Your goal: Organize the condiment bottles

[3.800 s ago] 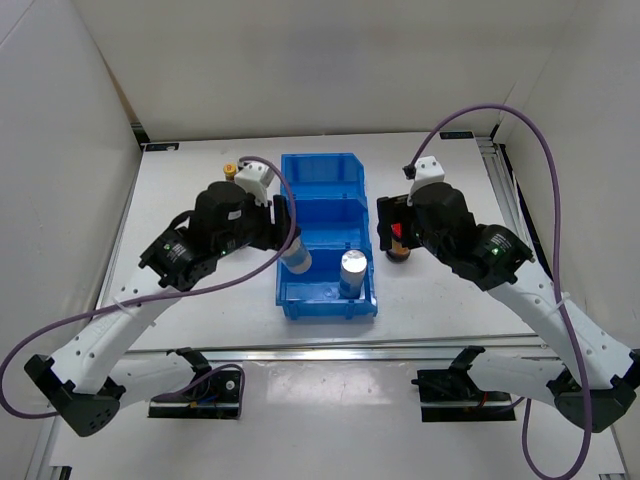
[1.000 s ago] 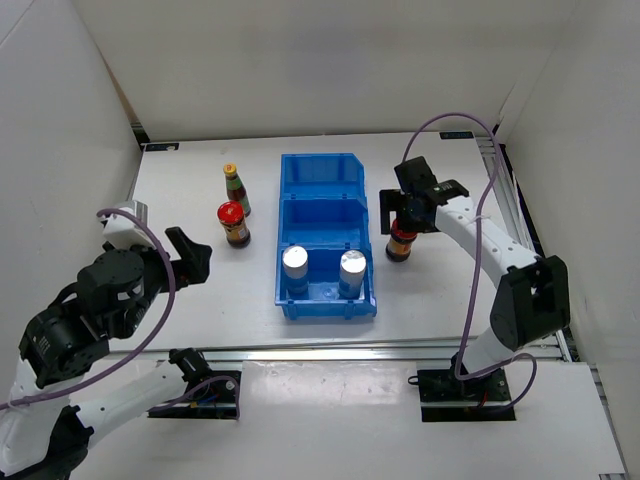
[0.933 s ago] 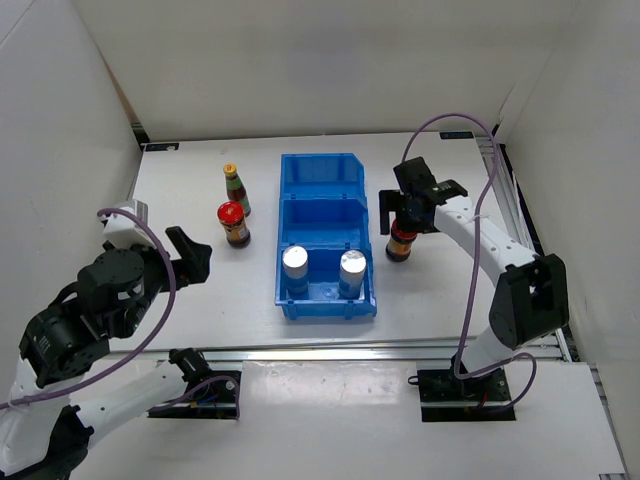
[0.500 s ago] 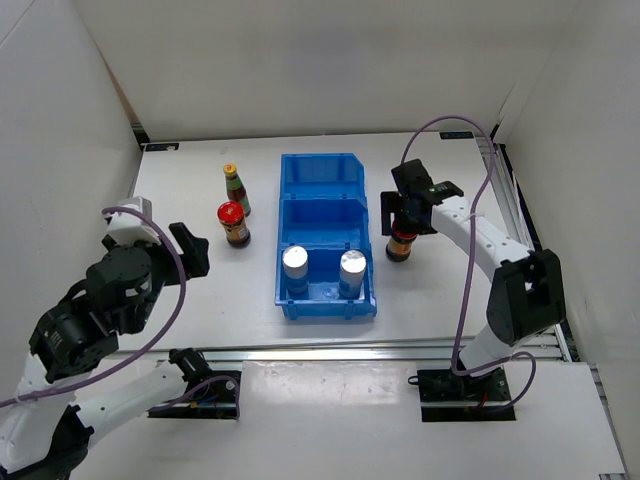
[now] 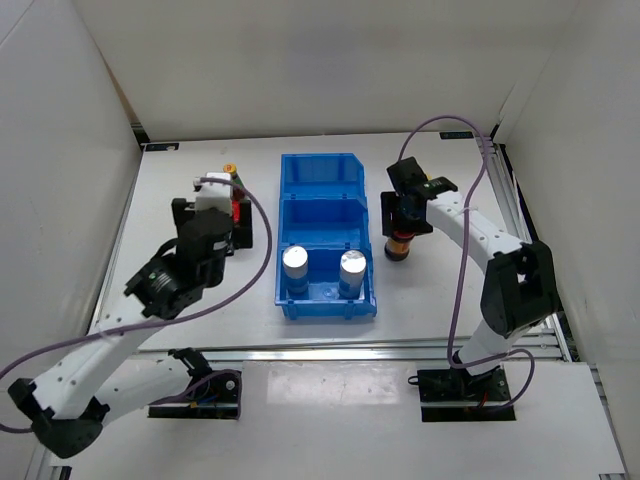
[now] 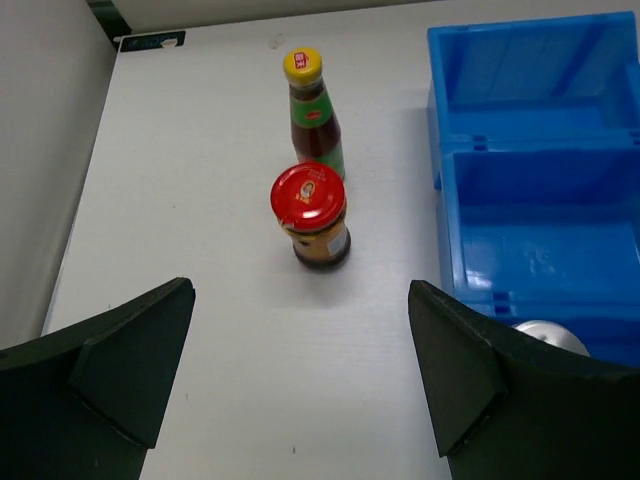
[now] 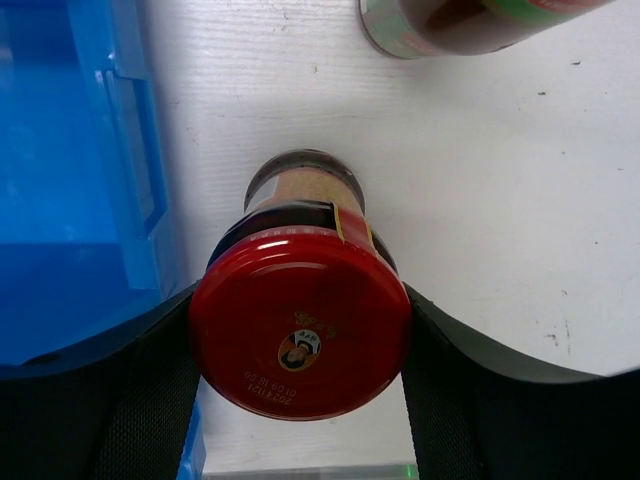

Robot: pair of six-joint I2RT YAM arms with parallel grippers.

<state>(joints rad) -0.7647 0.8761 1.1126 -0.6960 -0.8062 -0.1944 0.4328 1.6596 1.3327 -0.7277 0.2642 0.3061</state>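
Note:
In the right wrist view a dark jar with a red lid stands just right of the blue bin. My right gripper is shut on its lid, a finger pressing each side. The base of a slim brown-green bottle shows beyond it. From above, the right gripper covers that jar. My left gripper hangs open, short of a second red-lidded jar and a yellow-capped slim bottle. Two silver-capped shakers stand in the bin's near compartment.
The blue bin sits mid-table with its far compartment bare. White walls close in the table on the left, back and right. The left arm reaches over the left part of the table and covers most of the left jar from above.
My left arm has swung forward from the near left to hover by the two left bottles. The right gripper's fingers have come together onto the red lid.

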